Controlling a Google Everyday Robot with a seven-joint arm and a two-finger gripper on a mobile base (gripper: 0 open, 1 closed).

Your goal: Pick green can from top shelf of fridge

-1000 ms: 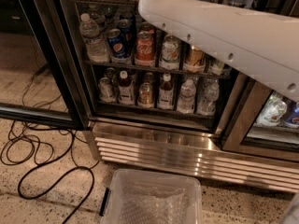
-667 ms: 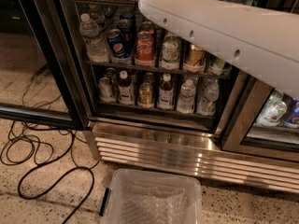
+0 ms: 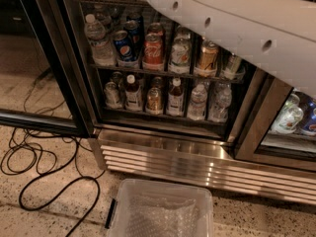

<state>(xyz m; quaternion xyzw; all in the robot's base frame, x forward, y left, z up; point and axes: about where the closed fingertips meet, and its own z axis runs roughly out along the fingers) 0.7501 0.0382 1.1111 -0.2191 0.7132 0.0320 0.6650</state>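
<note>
The gripper is out of view: the white arm crosses the upper right and runs off the top edge, so I cannot tell whether the fingers are spread or pressed together. The arm covers much of the fridge interior. The top shelf shows only as a strip of wire rack beneath where the arm leaves the picture. Two reddish containers on it are cut off by the edge. The green can cannot be made out; that area is hidden or cropped. One rack further below the arm, a blue Pepsi can shows its logo beside a red cola can whose script is unreadable. The bottle labels lower down are too blurred to read
</note>
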